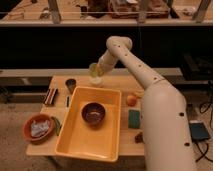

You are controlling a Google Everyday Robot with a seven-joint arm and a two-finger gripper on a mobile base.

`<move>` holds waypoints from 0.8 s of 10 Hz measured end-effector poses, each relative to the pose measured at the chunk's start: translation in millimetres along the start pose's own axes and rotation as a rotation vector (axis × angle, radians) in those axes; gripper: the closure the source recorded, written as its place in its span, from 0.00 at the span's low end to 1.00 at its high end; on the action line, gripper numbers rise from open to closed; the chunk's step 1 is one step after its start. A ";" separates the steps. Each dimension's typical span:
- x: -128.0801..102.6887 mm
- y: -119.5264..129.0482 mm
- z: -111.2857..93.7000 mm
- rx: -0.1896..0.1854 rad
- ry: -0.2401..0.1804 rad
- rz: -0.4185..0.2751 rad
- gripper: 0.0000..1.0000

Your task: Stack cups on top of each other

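My gripper [98,67] is at the far edge of the wooden table [80,150], just behind the yellow tray. It is opening and letting go of the light green cup [94,70], which is still tilted, right above the cream-white cup [95,80], which stands on the table. I cannot tell whether the two cups touch. The dark grey-brown cup [71,85] stands upright on the table to the left, apart from the others.
A yellow tray [75,142] in the middle of the table holds a wider dark-brown bowl [93,112]. An orange bowl with cloth [39,128] sits front left. An orange fruit [131,100], a green sponge [134,119] and a small brown item [139,136] lie at the right.
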 end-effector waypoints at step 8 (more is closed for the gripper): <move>4.4 4.6 5.6 0.003 0.020 0.005 0.20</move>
